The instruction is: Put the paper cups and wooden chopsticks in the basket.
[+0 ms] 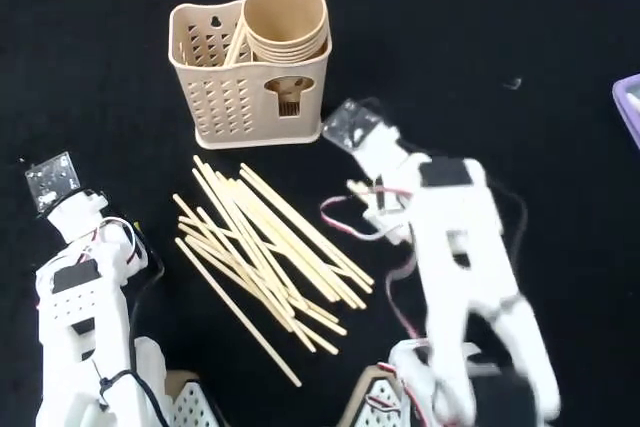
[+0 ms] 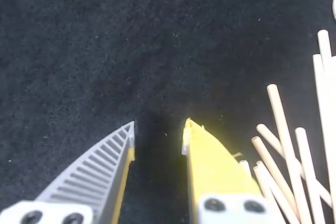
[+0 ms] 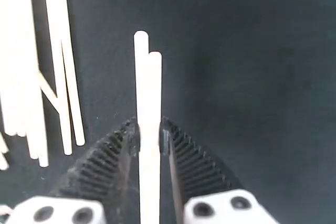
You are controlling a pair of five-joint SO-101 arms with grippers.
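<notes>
A beige perforated basket [image 1: 225, 97] stands at the back of the black table, with a stack of paper cups [image 1: 286, 15] in one compartment. A loose pile of wooden chopsticks [image 1: 265, 247] lies in front of it. My right gripper [image 3: 148, 127] is shut on two chopsticks [image 3: 148, 93], held side by side over the cloth just off the pile's edge [image 3: 52, 51]. In the high view the right gripper [image 1: 372, 182] sits beside the pile's right end. My left gripper [image 2: 157, 129] is open over bare cloth, nothing between its fingers, with chopstick ends [image 2: 286, 140] close by.
A chopstick [image 1: 238, 42] leans in the basket's other compartment next to the cups. A purple object [image 1: 630, 107] shows at the table's right edge. The left arm [image 1: 80, 297] stands at the front left, apart from the pile.
</notes>
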